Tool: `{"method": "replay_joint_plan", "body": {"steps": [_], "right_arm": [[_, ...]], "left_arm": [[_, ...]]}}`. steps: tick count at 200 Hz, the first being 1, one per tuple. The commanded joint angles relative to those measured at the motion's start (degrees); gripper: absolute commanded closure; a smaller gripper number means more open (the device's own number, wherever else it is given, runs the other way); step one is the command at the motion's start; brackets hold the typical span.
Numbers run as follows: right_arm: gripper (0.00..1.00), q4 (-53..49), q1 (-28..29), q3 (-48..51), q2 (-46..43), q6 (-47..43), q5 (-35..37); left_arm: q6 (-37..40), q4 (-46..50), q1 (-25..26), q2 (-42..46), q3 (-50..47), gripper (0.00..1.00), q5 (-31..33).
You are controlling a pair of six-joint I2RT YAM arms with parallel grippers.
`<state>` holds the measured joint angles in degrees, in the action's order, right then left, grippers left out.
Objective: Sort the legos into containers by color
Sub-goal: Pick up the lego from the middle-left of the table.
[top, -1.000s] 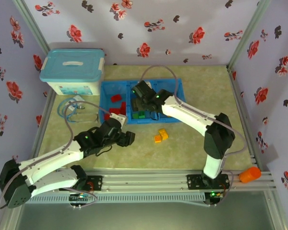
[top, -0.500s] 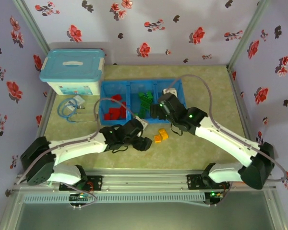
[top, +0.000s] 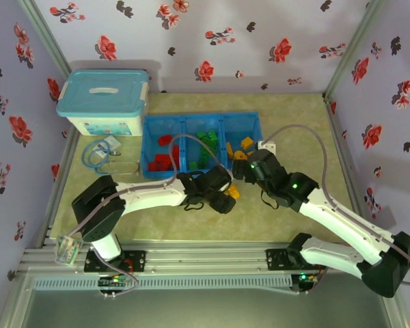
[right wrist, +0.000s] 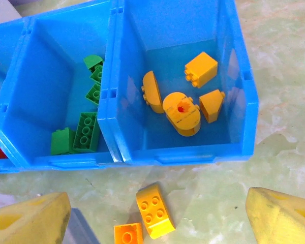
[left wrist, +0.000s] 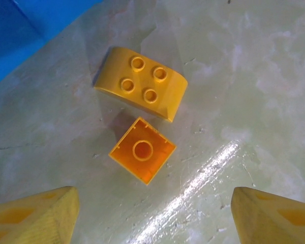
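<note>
Three joined blue containers (top: 251,125) sit mid-desk in my top view; left gripper (top: 229,198) and right gripper (top: 238,171) hang just in front of them.

Left wrist: I read the jaws wide and empty above two yellow-orange legos (left wrist: 141,84) lying on the desk (left wrist: 254,76).

Right wrist: jaws wide, empty. Green legos (right wrist: 84,129) occupy the middle bin, yellow legos (right wrist: 182,109) the right bin.

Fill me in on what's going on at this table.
Two robot arms are sorting toy bricks by color. The blue bins already hold red bricks, green bricks and yellow bricks in separate compartments. Two loose yellow-orange bricks lie on the table before the bins; the left gripper hovers open above them, the right gripper open nearby, both empty.
</note>
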<state>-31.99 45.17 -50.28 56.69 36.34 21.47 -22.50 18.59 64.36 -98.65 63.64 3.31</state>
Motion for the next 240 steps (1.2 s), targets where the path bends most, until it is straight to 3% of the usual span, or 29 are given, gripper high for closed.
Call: {"method": "replay_joint_plan", "body": {"steps": [1, 81, 240], "right_arm": [[0.1, -0.26, -0.76, 1.9, -2.33, 1.66, 1.82], [0.1, 0.33, -1.49, 5.32, -5.6, 2.26, 0.96], [0.11, 1.25, -1.84, 7.41, -6.83, 3.39, 0.23]], "left_arm": [[0.37, 2.97, 0.39, -3.32, 3.13, 0.22, -0.62], [-5.57, 8.29, 0.42, -9.94, 9.43, 0.26, 2.83], [-7.46, 10.41, 0.33, -14.4, 12.98, 0.42, 3.98]]}}
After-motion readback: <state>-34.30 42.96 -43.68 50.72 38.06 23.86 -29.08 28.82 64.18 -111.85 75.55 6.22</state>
